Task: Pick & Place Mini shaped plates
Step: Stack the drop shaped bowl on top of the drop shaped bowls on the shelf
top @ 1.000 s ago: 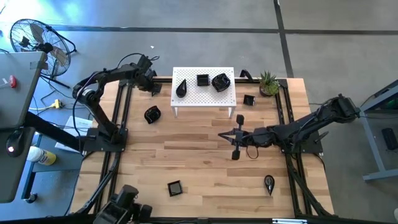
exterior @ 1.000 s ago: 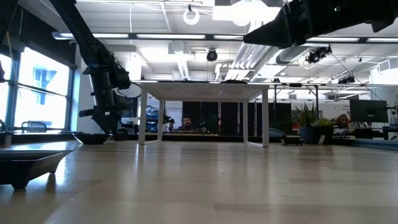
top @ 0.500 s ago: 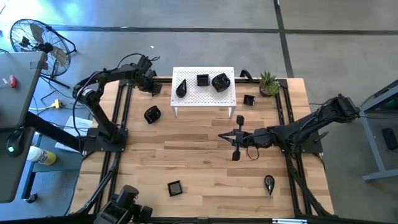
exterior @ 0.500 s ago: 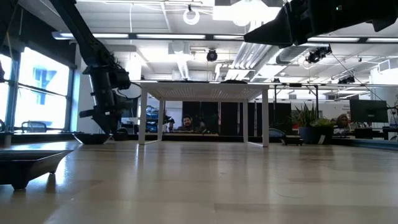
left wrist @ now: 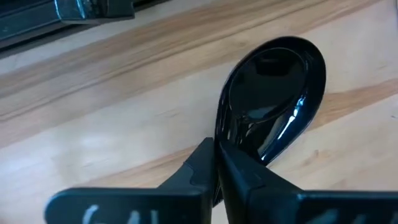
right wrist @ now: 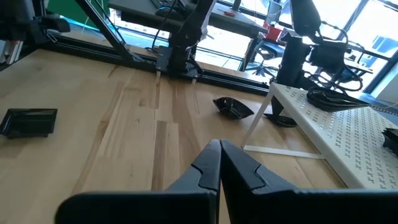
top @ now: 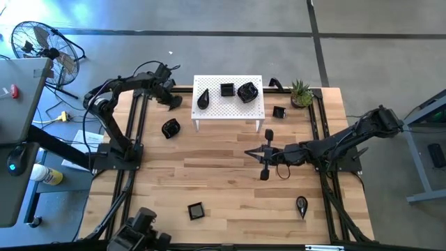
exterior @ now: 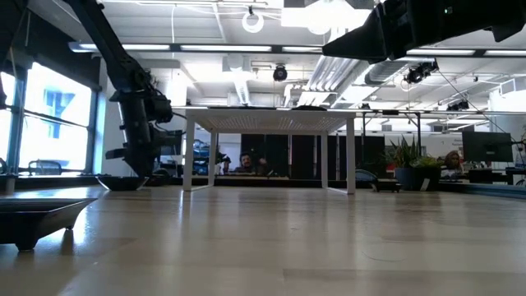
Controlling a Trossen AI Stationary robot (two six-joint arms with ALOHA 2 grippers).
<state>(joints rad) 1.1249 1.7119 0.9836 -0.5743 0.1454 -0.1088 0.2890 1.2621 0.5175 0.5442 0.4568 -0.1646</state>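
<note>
From above we look straight down on the whole bench (top: 230, 188), far enough to see the floor around it. The low camera sits at the height of the bench top and looks level across it into the room. Both views share the white stand (top: 228, 103) (exterior: 271, 123). The left wrist camera looks down very near at the wood and one black dish (left wrist: 273, 93). The right wrist camera looks across the bench to the same stand (right wrist: 336, 130), farther away.

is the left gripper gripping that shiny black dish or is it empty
Gripping it: the left gripper's fingers are closed on the rim of the teardrop dish, just left of the white stand.
</note>
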